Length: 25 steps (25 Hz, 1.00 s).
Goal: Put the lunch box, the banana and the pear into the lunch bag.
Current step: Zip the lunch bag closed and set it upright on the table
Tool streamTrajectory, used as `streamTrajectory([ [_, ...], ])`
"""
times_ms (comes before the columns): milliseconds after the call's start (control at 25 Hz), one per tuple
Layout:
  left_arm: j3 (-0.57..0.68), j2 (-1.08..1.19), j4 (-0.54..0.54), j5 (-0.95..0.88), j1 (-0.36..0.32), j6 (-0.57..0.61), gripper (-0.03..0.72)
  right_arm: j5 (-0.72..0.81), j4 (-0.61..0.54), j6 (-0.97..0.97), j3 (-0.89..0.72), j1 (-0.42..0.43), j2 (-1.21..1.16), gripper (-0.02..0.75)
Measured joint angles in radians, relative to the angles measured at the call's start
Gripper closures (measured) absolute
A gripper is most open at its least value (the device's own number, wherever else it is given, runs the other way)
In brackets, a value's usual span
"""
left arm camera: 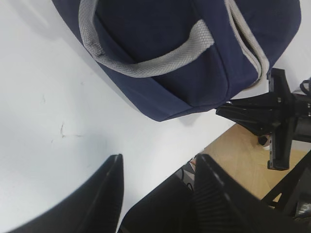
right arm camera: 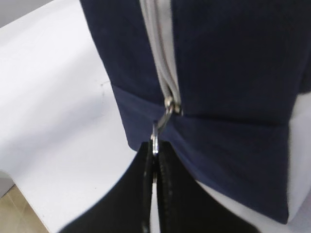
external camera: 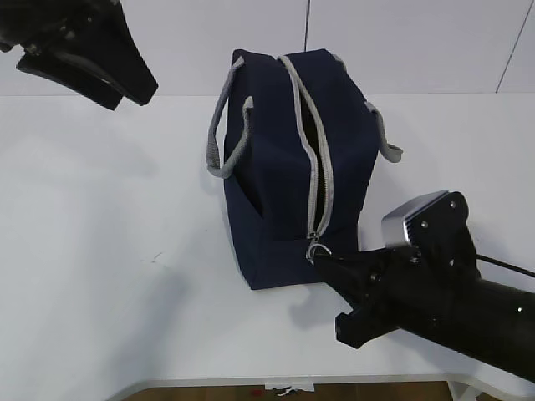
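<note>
1. While the ring pull (right arm camera: 156, 137) is clamped in the right gripper (right arm camera: 154, 160), the lunch bag (external camera: 276, 175) is stood directly ahead, its zipper (external camera: 316, 150) running lengthwise away.
2. The left gripper (left arm camera: 155, 184) is held apart, well off.

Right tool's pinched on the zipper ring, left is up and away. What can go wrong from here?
1. The right tool grips only the thin ring pull at its fingertips; it may slip out under load.
2. Nothing braces the bag: the left tool hangs open above the table, so a pull may drag or tip the bag instead of moving the slider.
3. The bag sits near the table's front edge, so dragging could pull it off.
</note>
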State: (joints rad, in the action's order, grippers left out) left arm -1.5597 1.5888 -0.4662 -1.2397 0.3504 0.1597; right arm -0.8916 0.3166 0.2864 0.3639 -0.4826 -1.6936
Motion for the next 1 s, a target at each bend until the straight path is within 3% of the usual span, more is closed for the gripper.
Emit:
streamTrajectory([
  [600,0.0,0.0,0.0,0.0,0.0,0.0,0.327,0.059,0.002,0.0,-0.004,0.0,0.163,0.737],
  [1000,0.0,0.0,0.0,0.0,0.0,-0.001,0.327,0.204,0.041,0.022,0.097,0.0,0.238,0.737],
])
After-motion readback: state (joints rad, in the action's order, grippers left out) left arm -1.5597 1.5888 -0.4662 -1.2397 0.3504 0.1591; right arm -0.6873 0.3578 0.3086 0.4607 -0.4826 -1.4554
